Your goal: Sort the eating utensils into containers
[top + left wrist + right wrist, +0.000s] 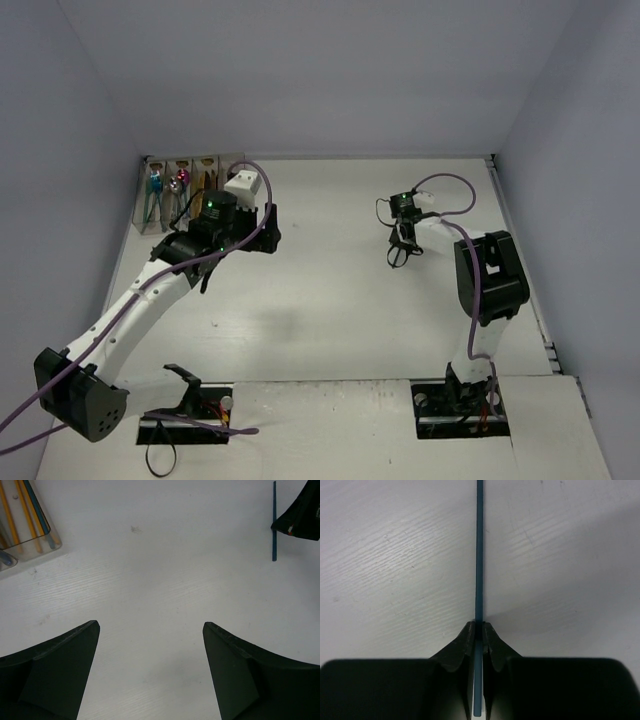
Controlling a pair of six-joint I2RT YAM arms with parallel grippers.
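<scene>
The right fingers [466, 641] are clamped on a thin teal stick [479, 555], whose long axis runs straight out ahead of them. It sits well to the right of the containers [185, 190], across open counter [330, 300]. The left fingers [70, 655], spread apart and empty, hover just beside the containers

White arms [482, 345], black joints [490, 275] — purple cables [445, 176]

A lab robot cell.
Bare pale walls [320, 70] enclose a white table [330, 300]; cabled arms [140, 300] mount at 6 o'clock.
</scene>
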